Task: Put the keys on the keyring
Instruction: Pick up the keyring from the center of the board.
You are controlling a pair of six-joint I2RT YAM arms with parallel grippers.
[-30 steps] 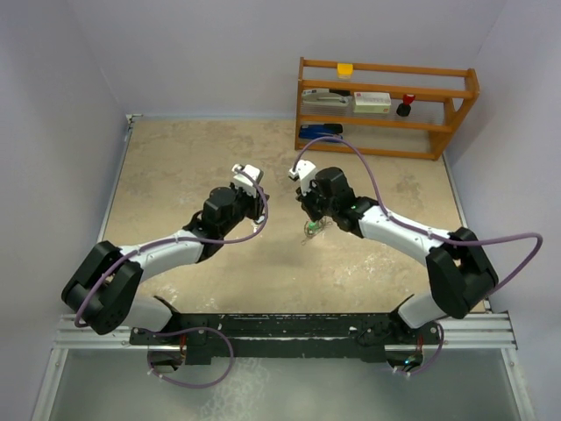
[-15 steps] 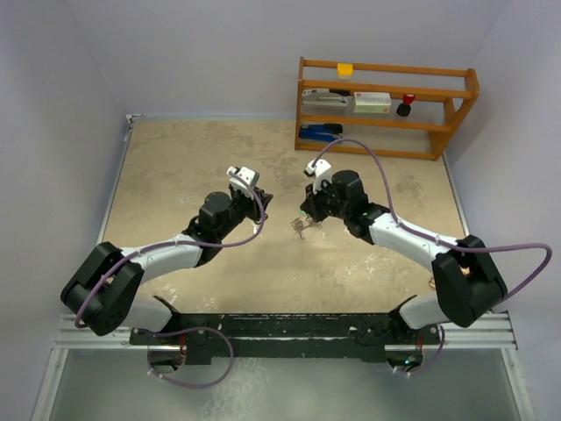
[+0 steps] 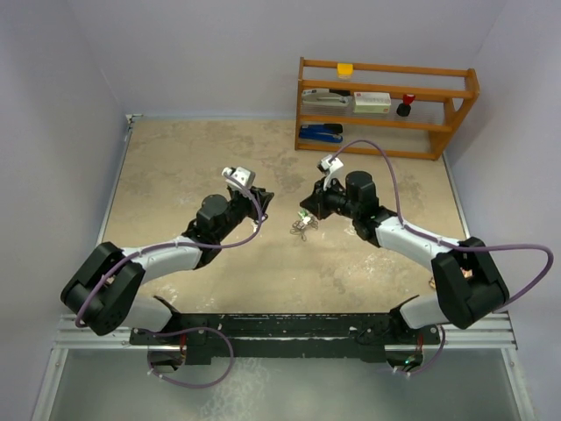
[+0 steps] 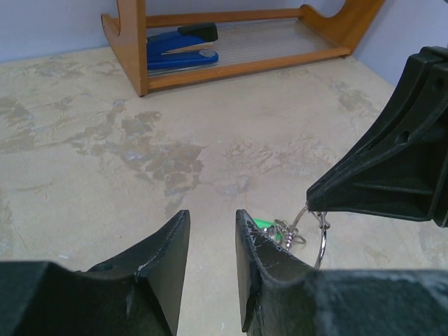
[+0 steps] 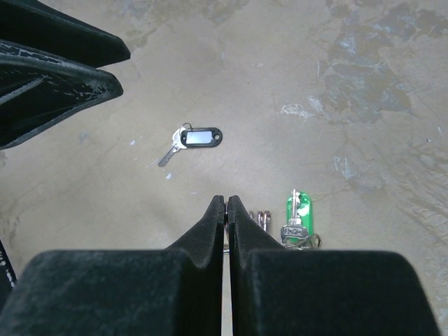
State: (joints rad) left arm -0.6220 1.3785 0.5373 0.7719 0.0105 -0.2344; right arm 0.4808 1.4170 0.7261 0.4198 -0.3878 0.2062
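My right gripper [image 5: 225, 201] is shut on the keyring [image 4: 322, 236], a thin silver wire ring hanging from its tips well above the table. A bunch of small silver keys [image 4: 290, 234] hangs on the ring, one with a bright green head [image 5: 297, 208]. In the top view this cluster [image 3: 300, 228] sits between the two grippers. Another silver key with a black tag [image 5: 193, 138] lies loose on the table farther on, below my left gripper's fingers [image 5: 59, 66]. My left gripper [image 4: 212, 217] is open with nothing between its fingers, just left of the ring.
A wooden shelf [image 3: 386, 105] stands at the back right, with a blue stapler [image 4: 178, 47] on its bottom level and small items above. The tabletop [image 3: 175, 175] is mottled beige, with walls on three sides.
My right arm has swung its wrist to the right and turned, carrying the ring and keys slightly left. My left gripper has tilted and risen a little.
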